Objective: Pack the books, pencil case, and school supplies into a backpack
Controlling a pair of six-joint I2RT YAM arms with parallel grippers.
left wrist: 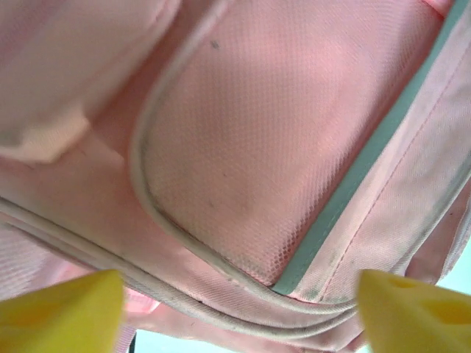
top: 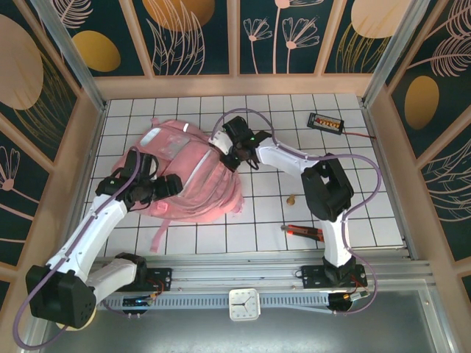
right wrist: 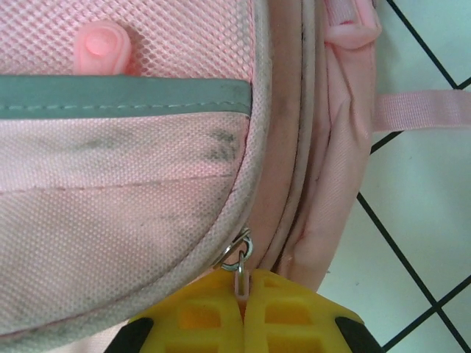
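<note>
Zip work on the pink backpack point(top: 193, 184).
We pinch the little zip ring point(right wrist: 237, 256) tight in our right claw point(right wrist: 243, 290), likely so we can slide the zip. Our left claw point(left wrist: 239, 312) hangs wide open over the backpack, holding nothing. From the top we see the whole backpack, left of the middle. Up close, the right wrist view lets us see the tiny ring.

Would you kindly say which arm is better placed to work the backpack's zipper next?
Right: the right end effector is shut on the zipper pull; the left end effector stands open at the backpack.
</note>
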